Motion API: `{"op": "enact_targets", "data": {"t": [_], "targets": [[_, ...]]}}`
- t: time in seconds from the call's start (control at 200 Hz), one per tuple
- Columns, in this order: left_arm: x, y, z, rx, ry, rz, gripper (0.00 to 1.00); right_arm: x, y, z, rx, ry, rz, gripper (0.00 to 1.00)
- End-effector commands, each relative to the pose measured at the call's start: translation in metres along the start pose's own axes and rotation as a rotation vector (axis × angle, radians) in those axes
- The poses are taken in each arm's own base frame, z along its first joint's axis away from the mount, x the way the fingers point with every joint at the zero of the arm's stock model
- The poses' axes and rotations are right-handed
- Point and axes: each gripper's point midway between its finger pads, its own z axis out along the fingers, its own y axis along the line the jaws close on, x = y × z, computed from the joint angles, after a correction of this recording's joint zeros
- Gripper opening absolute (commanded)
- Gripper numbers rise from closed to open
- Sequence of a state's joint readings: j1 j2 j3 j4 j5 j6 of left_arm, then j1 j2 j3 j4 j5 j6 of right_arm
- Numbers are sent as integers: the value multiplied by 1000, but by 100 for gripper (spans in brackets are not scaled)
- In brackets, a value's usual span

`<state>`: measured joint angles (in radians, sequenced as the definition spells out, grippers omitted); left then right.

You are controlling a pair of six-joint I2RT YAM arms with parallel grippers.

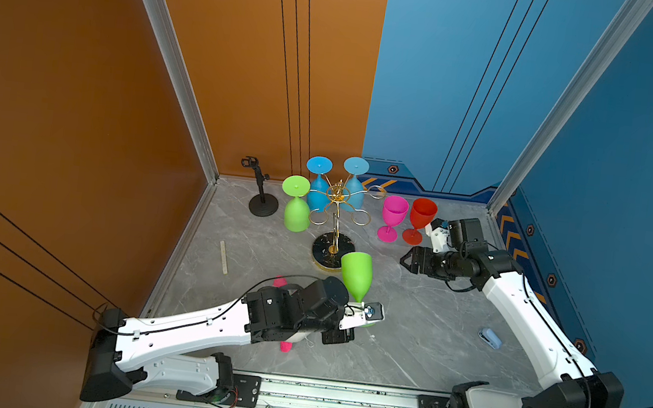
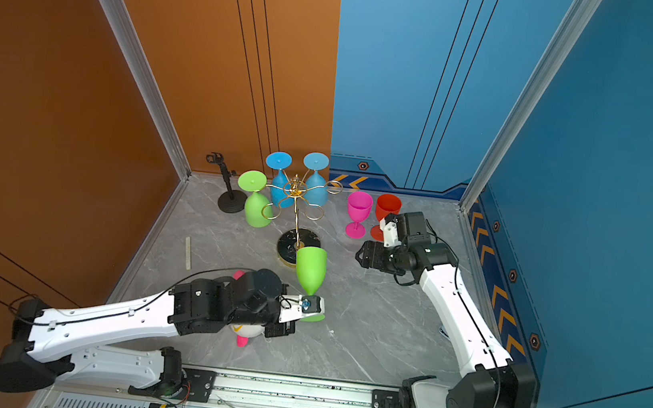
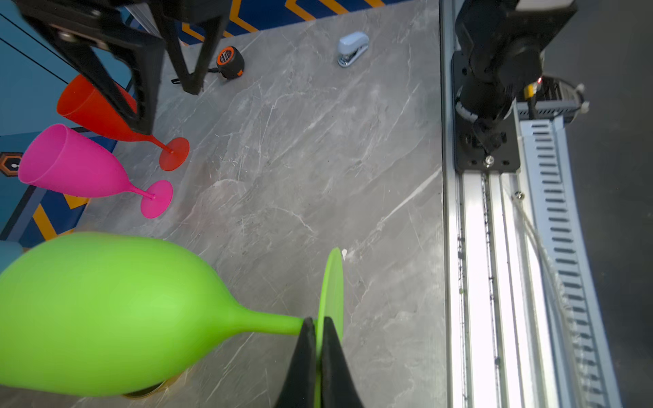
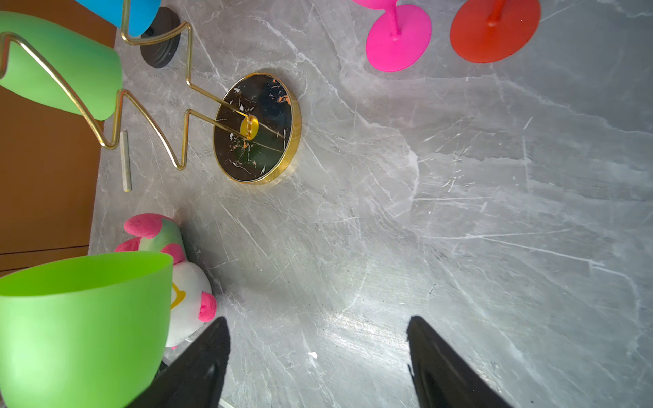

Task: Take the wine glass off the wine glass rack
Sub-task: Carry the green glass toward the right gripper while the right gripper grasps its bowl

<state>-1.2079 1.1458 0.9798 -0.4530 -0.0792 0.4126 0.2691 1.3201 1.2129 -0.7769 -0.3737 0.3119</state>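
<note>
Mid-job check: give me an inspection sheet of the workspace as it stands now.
Surface: grey marbled tabletop, no spills seen.
Job's things: gold wire wine glass rack upright, with two blue plastic wine glasses and a green hanging wine glass upside down on it; second green wine glass off the rack, held; pink wine glass and red wine glass standing on the table.
Clutter: small black clamp stand, beige strip, pink-and-white plush toy, pale blue stapler, black-and-orange tape measure.
Grippers: left gripper shut on the held glass's foot; right gripper open, empty.
Cables: black cables clipped along both arms.
Surroundings: orange wall panel, blue wall panel, aluminium rail in front.
</note>
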Motion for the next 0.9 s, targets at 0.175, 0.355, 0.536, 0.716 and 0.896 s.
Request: {"op": "enact_targets", "data": {"t": [0.175,0.355,0.536,0.716,0.896], "targets": [[42,-1,10,-152,125,451,0,-13,40,-10,-120,9,-39,78],[56,1,10,-218,145,629,0,-8,75,-8,-249,65,-87,78],[67,12,8,-297,210,794,0,-3,100,-8,-340,112,-120,75],[67,23,7,-398,222,882,0,5,110,-5,-361,159,-141,70],[72,27,10,-434,258,932,0,14,114,0,-366,198,-155,62]]}}
